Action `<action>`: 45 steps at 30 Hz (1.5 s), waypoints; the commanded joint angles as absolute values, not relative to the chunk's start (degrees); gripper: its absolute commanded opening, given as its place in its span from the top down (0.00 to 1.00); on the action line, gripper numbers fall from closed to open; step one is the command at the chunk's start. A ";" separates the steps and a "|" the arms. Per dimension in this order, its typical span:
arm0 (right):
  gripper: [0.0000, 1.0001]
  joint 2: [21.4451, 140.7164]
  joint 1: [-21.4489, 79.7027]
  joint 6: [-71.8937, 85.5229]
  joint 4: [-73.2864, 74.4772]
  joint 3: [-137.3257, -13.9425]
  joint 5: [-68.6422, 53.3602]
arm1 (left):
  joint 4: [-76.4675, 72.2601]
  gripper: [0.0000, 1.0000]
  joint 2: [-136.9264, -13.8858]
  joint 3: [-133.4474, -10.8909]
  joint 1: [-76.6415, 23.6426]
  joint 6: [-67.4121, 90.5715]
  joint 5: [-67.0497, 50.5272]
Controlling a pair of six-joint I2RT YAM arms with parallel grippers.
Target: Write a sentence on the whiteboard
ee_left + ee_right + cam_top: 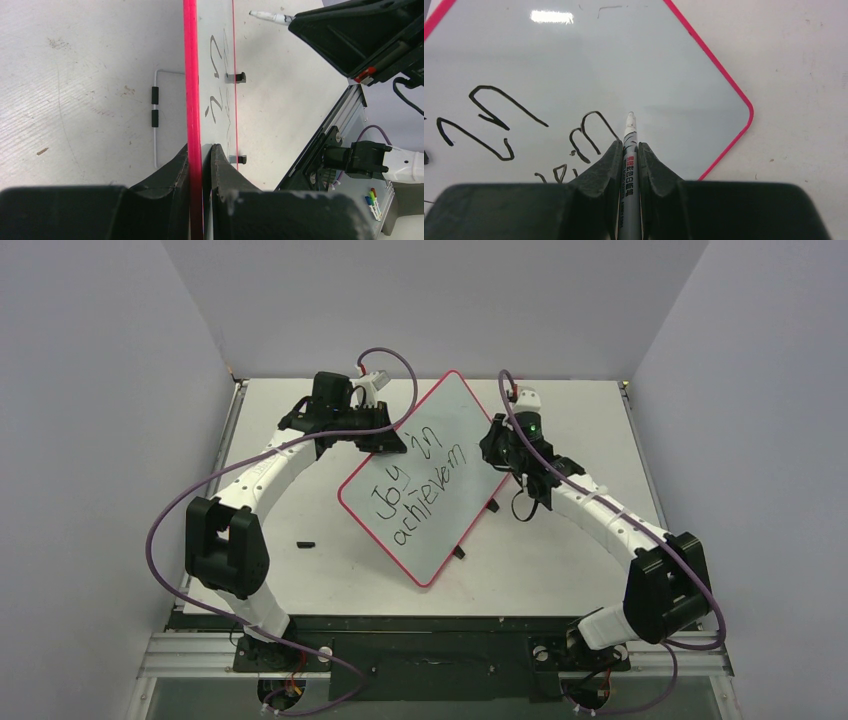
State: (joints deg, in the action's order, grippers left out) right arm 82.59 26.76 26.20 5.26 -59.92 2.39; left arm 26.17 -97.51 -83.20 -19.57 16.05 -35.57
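Observation:
The whiteboard (440,445), pale with a thin red rim, is propped at a slant in the middle of the table. Its sentence (415,490) reads "Joy in" over "achievem" in black marker. My left gripper (385,440) is shut on the board's upper left edge; in the left wrist view the red rim (191,75) runs straight between the closed gripper (200,147). My right gripper (629,145) is shut on a silver marker (629,165), whose white tip (630,118) points at the whiteboard (659,70) just past the last "m" (589,135). Contact cannot be judged.
A small black piece (305,543) lies on the table left of the board. Black clips (459,553) stick out of the board's lower right edge. A wire stand (156,120) shows behind the board. Enclosure walls close in the left, right and back.

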 commanded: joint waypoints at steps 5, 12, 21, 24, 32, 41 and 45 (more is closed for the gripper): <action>1.00 83.25 25.02 28.98 0.84 -62.20 -3.58 | 25.64 1.00 -97.90 -82.44 -22.43 6.59 -29.67; 1.00 84.42 23.65 31.60 -2.21 -61.90 -7.13 | 25.74 1.00 -98.01 -82.46 -22.44 6.59 -29.54; 1.00 86.40 23.40 33.56 -3.15 -61.59 -8.18 | 25.83 1.00 -98.08 -82.49 -22.50 6.42 -29.36; 1.00 86.87 23.38 34.01 -3.48 -60.82 -8.24 | 25.83 1.00 -98.08 -82.46 -22.50 6.43 -29.34; 1.00 88.55 22.81 34.47 -3.84 -60.05 -8.10 | 25.85 1.00 -98.05 -82.52 -22.50 6.42 -29.35; 1.00 90.36 21.70 34.78 -3.63 -61.56 -8.17 | 25.86 1.00 -98.08 -82.53 -22.62 6.33 -29.27; 1.00 90.91 21.65 34.85 -3.46 -62.97 -8.37 | 25.90 1.00 -98.13 -82.53 -22.59 6.33 -29.28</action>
